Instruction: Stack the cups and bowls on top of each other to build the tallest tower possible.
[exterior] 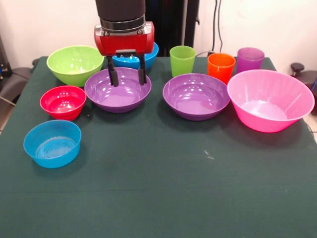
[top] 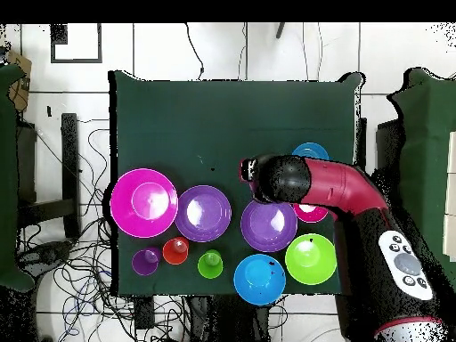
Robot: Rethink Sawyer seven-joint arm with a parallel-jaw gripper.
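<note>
Ten glossy vessels are sitting upright and unstacked. Green cup (exterior: 182, 60), orange cup (exterior: 221, 67) and purple cup (exterior: 249, 59) are lining the far edge. Pink bowl (exterior: 270, 99), two purple bowls (exterior: 196, 95) (exterior: 118, 89), lime bowl (exterior: 75, 64), red bowl (exterior: 63, 102) and two blue bowls (exterior: 52, 143) (exterior: 151, 55) are spreading across that far half.

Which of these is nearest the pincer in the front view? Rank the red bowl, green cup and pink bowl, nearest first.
Measured from the pincer in the front view:
1. Green cup, behind it toward the picture's right.
2. Red bowl, toward the picture's left and farther from the camera; close to the cup's distance.
3. Pink bowl, at the far right.
</note>
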